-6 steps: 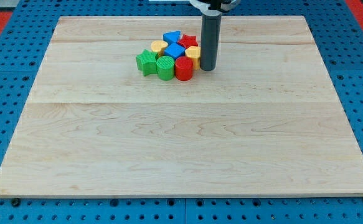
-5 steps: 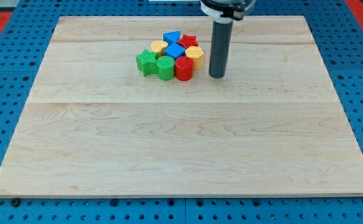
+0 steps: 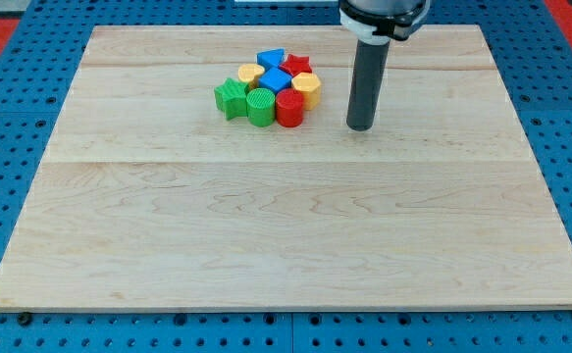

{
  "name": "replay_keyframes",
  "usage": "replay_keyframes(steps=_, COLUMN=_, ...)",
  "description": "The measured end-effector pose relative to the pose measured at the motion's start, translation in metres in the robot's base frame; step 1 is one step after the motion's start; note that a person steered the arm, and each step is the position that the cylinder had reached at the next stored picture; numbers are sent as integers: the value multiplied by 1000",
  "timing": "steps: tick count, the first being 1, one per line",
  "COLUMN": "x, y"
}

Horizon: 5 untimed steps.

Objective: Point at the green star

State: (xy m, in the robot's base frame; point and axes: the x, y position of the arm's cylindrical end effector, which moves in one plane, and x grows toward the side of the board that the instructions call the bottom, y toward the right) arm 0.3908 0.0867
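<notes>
1. Green star at the nine o'clock edge of a tight cluster in the upper middle of the tabletop, touching the green cylinder on its three o'clock side.
2. Rest of the cluster: red cylinder, yellow block, red star, blue block, blue triangle, another yellow block.
3. End effector: a plain dark rod, no jaws to open or close, holding nothing; my tip down on the wood, standing near the cluster at its three o'clock side, clear of every block.
4. Key relation: star lying toward nine o'clock from my tip, slightly toward ten, with the whole cluster in between.
5. Likely need: a detour round the six o'clock side of the pile to reach the star's free edge without shoving the cylinders.
6. Rod upright, its mount cut off at the twelve o'clock edge of the view.
</notes>
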Motion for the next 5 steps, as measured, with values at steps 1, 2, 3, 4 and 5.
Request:
replay_keyframes(steps=1, x=24, y=-22)
replay_keyframes(steps=2, x=38, y=-105)
replay_keyframes(steps=3, x=14, y=-173)
replay_keyframes(steps=4, x=-22, y=-201)
replay_keyframes(steps=5, x=-38, y=-220)
